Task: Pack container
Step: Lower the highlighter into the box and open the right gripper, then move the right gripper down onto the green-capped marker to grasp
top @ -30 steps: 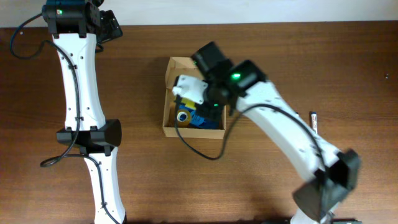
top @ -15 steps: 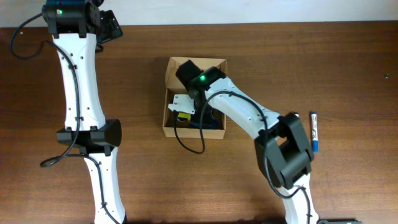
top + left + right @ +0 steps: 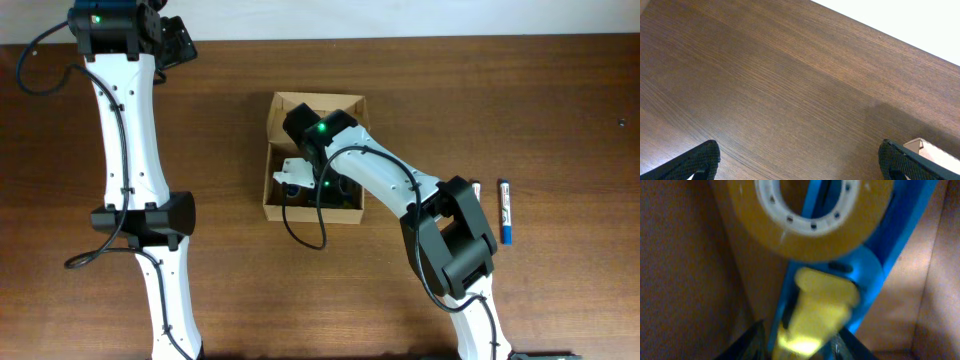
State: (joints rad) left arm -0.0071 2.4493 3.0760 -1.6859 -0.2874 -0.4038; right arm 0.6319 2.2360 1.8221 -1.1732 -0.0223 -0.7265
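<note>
The brown cardboard container (image 3: 272,118) stands open mid-table, and its corner shows in the left wrist view (image 3: 936,150). My right gripper (image 3: 303,188) reaches down inside it. In the right wrist view my gripper (image 3: 800,347) is opening around the yellow handle of a blue tape dispenser (image 3: 880,265) that carries a tan tape roll (image 3: 815,240), with the box's walls (image 3: 675,270) close around it. My left gripper (image 3: 181,40) hovers at the far left of the table. It is open and empty over bare wood (image 3: 800,167).
A blue-and-white pen (image 3: 505,214) lies on the table to the right of the box, beside my right arm's elbow (image 3: 455,230). My left arm (image 3: 130,150) runs along the table's left side.
My right arm lowered the tape dispenser deeper into the box, so the overhead view now hides most of it. The left arm has not moved.
</note>
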